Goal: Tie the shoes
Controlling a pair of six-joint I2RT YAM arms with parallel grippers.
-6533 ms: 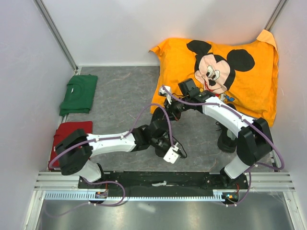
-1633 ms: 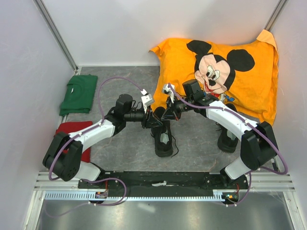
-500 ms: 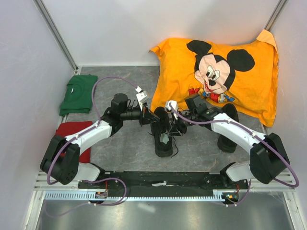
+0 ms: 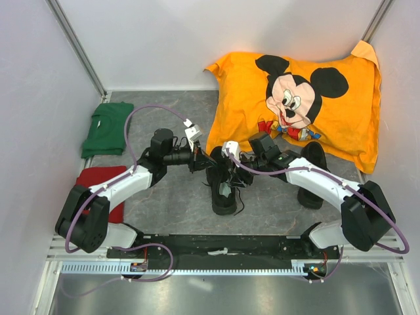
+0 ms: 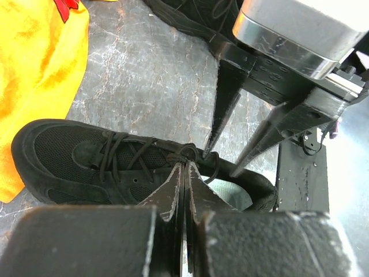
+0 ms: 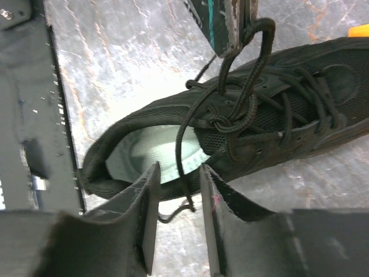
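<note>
One black shoe lies in the middle of the mat, pale insole showing, toe away from the arm bases. Its thin black lace is knotted over the tongue. My left gripper is shut on a lace loop lifted above the knot. My right gripper is open beside the shoe's collar. A loose lace strand runs down between its fingers without being pinched. The second shoe lies to the right, partly under the right arm.
An orange Mickey Mouse cloth fills the back right, close behind the shoes. A folded green shirt and a red cloth lie at the left. The black base rail runs along the near edge, and white walls enclose the mat.
The right gripper has moved down toward the shoe and opened around the loose strand. The left gripper keeps the loop but has clearly moved and risen a little.
</note>
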